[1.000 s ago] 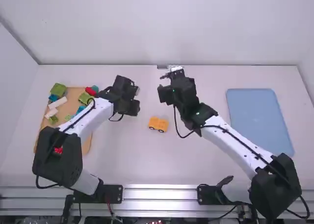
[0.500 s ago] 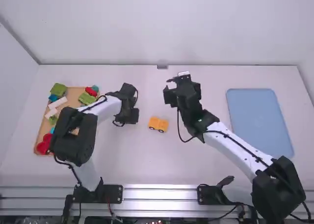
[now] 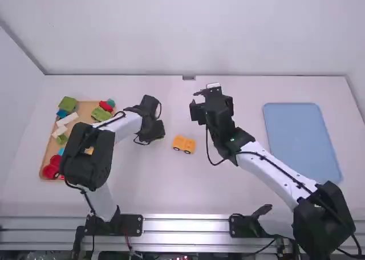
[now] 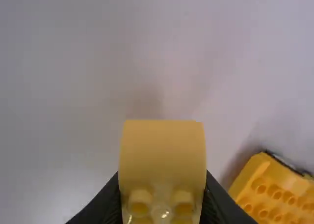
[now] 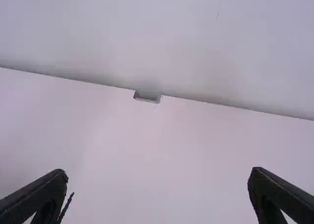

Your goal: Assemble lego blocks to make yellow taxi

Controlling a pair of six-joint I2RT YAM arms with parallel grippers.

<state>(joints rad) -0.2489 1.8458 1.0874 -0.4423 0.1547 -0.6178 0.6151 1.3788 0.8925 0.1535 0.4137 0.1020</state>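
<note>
In the high view my left gripper [image 3: 154, 132] is over the table just left of the orange-yellow wheeled base [image 3: 183, 144]. The left wrist view has my left gripper [image 4: 162, 184] shut on a yellow block [image 4: 163, 153] with a curved top and studs; the studded wheeled base [image 4: 277, 192] lies off to one side, apart from it. My right gripper [image 3: 198, 105] hangs beyond the base, farther from the camera. Its fingers are wide apart in the right wrist view, where the right gripper [image 5: 157, 197] holds nothing.
A wooden tray [image 3: 86, 111] at the left holds green, red, white and blue blocks, partly behind the left arm. On the right lies a light blue mat [image 3: 300, 140]. A small grey bracket [image 5: 147, 96] sits at the table's back edge by the wall.
The left arm has come down, its gripper now lower in the high view and turned slightly toward the base. The right arm has shifted slightly right, then stayed still.
</note>
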